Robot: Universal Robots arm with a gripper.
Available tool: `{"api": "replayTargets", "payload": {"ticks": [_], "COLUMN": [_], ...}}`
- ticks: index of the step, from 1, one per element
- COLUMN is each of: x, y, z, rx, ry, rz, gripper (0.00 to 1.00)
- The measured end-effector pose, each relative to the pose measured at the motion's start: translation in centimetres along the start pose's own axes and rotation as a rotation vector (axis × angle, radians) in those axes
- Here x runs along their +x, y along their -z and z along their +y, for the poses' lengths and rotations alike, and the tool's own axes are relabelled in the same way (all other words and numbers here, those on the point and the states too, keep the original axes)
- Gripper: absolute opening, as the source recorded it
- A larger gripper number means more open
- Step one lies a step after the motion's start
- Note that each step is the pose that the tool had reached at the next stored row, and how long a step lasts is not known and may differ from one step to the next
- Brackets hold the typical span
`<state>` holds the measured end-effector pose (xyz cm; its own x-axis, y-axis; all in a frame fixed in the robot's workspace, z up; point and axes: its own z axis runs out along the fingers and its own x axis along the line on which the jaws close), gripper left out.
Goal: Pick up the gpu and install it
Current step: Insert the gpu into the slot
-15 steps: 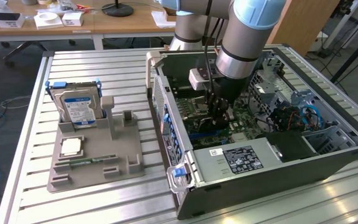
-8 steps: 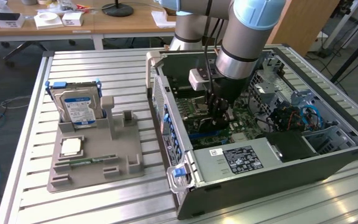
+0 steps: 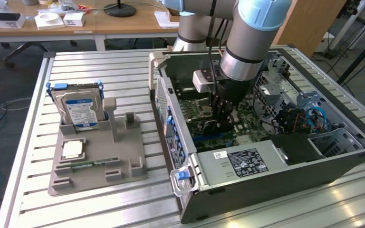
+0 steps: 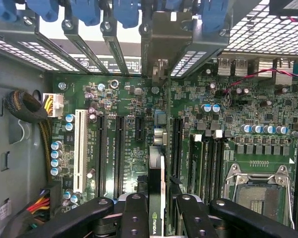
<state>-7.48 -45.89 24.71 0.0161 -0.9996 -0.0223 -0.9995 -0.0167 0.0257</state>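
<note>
Graphics card (image 4: 156, 171): one, edge-on over the motherboard (image 4: 188, 106), inside the case (image 3: 334, 166).
Claw (image 4: 158, 201): one, clenched on that card.
Hard drive (image 3: 81, 111): one, on the bench (image 3: 106, 209) rack (image 3: 100, 156).
Hidden: card's faces; seating unclear.

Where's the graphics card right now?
The gpu sits edge-on in the gripper, inside the open computer case, by the black slots on the motherboard, on the exterior view's right.

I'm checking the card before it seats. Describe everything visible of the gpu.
The gpu is seen edge-on: a thin dark board with a pale strip and small logo. It stands on edge over the green motherboard, parallel to the long slots, clamped on both faces by the black fingers of the gripper. Contact with a slot cannot be told.
</note>
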Motion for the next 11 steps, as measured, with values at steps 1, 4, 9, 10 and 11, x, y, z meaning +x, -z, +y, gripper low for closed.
{"api": "replayTargets", "payload": {"ticks": [1,4,9,10,11], "x": [0.06,0.14,0.19,0.19,0.19], "y": [0.0,0.0,0.3,0.3,0.3], "z": [0.0,0.01,0.02,0.02,0.01], "rx": [0.0001,0.0001,0.0,0.0002,0.0002], "ry": [0.0,0.0,-0.004,-0.005,-0.005], "rz": [0.0001,0.0,0.0004,0.0001,0.0], "gripper": [0.27,0.27,0.27,0.27,0.27]}}
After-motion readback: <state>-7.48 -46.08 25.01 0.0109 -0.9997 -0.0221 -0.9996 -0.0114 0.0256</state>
